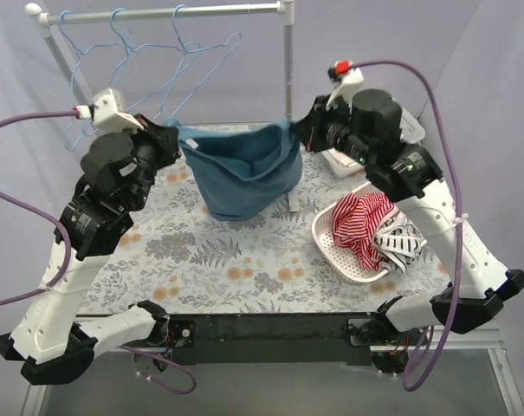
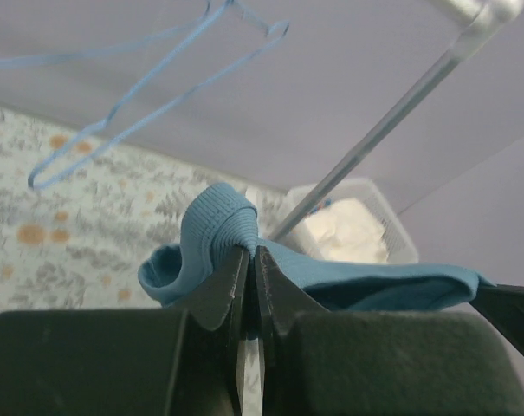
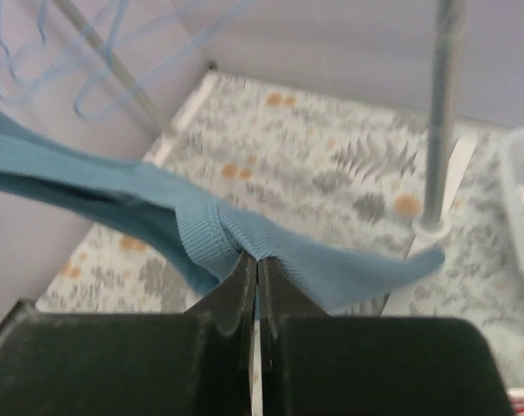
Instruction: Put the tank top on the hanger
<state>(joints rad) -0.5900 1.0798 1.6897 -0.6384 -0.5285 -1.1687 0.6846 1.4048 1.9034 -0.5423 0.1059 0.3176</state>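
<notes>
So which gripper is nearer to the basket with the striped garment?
Right. The right gripper holds the tank top just beyond the basket; the left gripper grips the other end, farther left.

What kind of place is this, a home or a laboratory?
Probably a robotics test bench staged as a laundry corner, not a home. The left robot arm and the right robot arm stand at a floral-clothed table, a clothes rail carries wire hangers, and plain panels close it in.

left hand (image 2: pixel 249 260) pinching tank top (image 2: pixel 218 217), hanger (image 2: pixel 149 100) behind
</notes>
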